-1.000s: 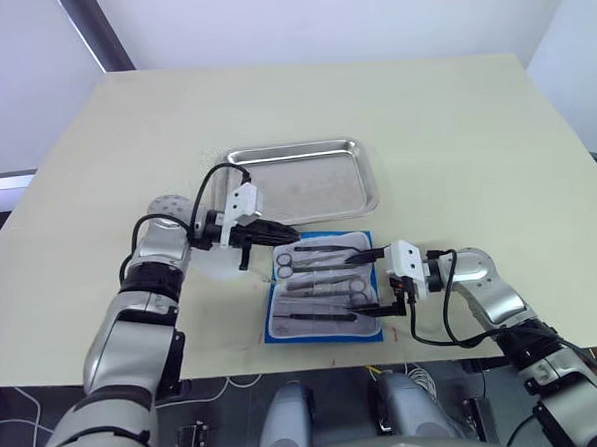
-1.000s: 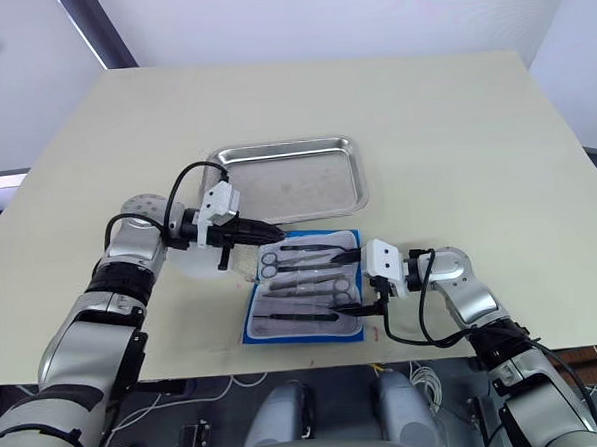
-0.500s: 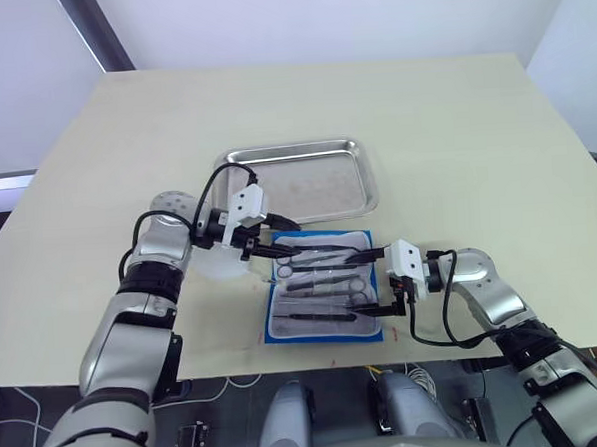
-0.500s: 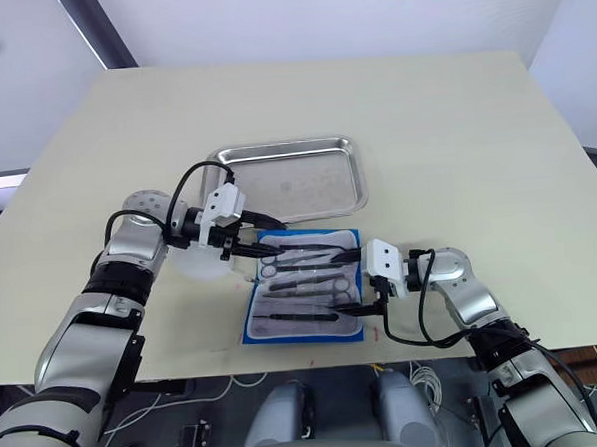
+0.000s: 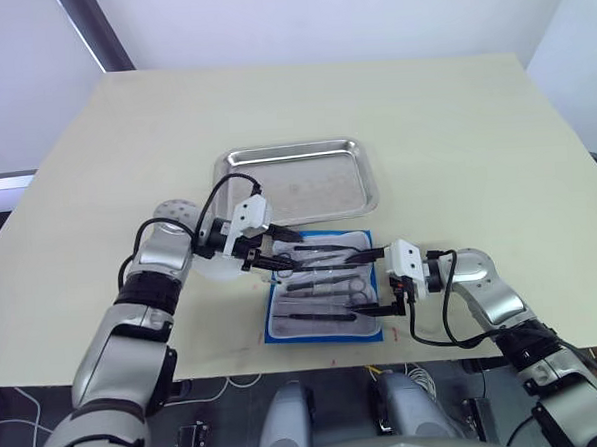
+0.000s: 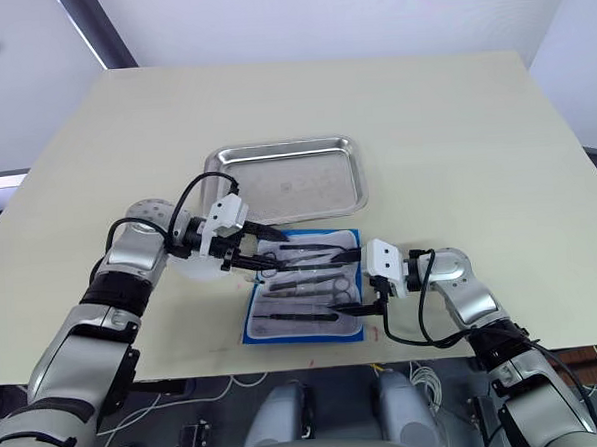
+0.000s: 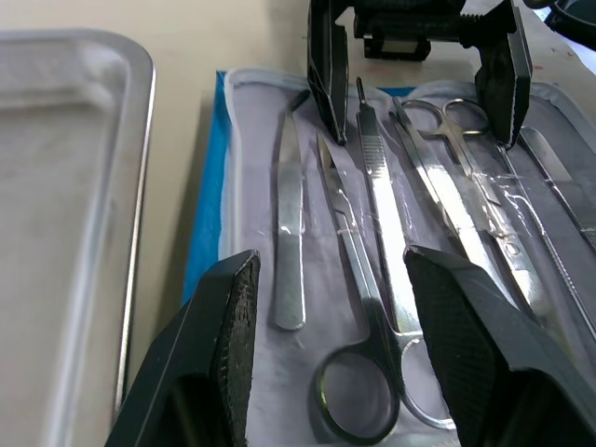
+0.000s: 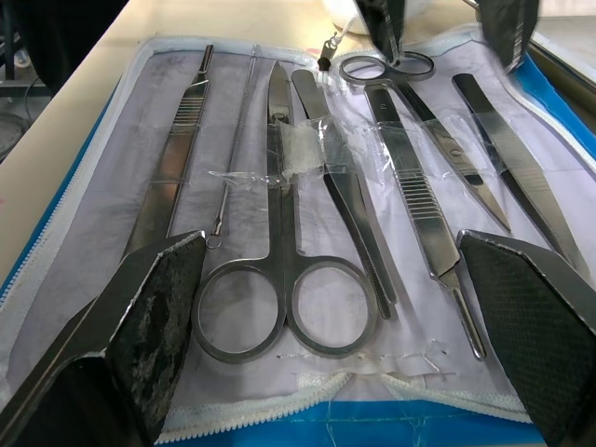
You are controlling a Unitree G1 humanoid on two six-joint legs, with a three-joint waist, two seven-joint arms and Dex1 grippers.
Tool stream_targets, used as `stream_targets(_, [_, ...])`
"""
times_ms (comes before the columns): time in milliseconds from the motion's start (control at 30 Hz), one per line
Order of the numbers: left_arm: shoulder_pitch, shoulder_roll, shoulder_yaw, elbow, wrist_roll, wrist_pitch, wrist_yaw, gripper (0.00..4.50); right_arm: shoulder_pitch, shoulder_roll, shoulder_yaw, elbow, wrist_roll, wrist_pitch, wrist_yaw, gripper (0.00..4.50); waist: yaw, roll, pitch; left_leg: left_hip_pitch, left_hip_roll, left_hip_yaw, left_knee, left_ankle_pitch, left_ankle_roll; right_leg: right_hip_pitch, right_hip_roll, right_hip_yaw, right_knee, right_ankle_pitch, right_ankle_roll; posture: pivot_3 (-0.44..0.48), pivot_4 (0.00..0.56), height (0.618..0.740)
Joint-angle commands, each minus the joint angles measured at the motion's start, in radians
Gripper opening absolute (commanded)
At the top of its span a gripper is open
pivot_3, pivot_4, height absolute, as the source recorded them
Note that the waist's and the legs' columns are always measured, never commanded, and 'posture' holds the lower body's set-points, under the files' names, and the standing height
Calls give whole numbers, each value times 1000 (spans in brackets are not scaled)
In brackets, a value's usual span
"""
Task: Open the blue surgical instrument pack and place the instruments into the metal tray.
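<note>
Lying open and flat near the front edge of the table (image 5: pixel 454 125), the blue surgical instrument pack (image 5: pixel 322 287) shows its pale lining, with the instruments (image 8: pixel 307 186) still laid side by side in it: scissors, forceps, tweezers and a scalpel handle. Just beyond it, toward the far side, sits the metal tray (image 5: pixel 298 181), with nothing in it, so no tool has yet been moved across. The left gripper (image 5: pixel 272 251) reaches in from the pack's left end, its jaws partly open and holding nothing, poised over the ring handles of one pair of scissors (image 7: pixel 358 307). The right gripper (image 5: pixel 379 279) stands at the pack's right edge, wide open and likewise holding nothing. To do this pick well, I judge the left gripper should settle on one tool only, straddling the shank just above the rings and closing squarely, since the neighbours lie nearly touching and could be dragged along. Clear plastic straps (image 8: pixel 279 154) cross several tools and look likely to resist a straight lift, so sliding the tool out lengthwise seems wiser. The two grippers face each other across the pack, leaving little room between them, and the tray's raised rim must be cleared on the way over.
</note>
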Motion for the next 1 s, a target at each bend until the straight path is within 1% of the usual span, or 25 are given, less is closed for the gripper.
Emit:
stream_targets(33, [-8,2,3,-4,-3,1,-43,2599,27,-8,24,77,-75,20,-41,4500,0,0,0,0,0,0,0,0,0,0,0,0,0,0,0,0,150,740])
stream_targets(433, [-49,-29,13,121,81,-24,-1,2599,32,-9,26,72,-77,20,-45,4500,0,0,0,0,0,0,0,0,0,0,0,0,0,0,0,0,150,740])
stream_targets(800, [-87,-66,67,180,59,47,-3,2599,35,-10,29,68,-79,20,-48,4500,0,0,0,0,0,0,0,0,0,0,0,0,0,0,0,0,150,740])
stream_targets(1000, [-86,-75,75,192,71,53,-10,2599,38,-11,31,64,-81,21,-50,4500,0,0,0,0,0,0,0,0,0,0,0,0,0,0,0,0,150,740])
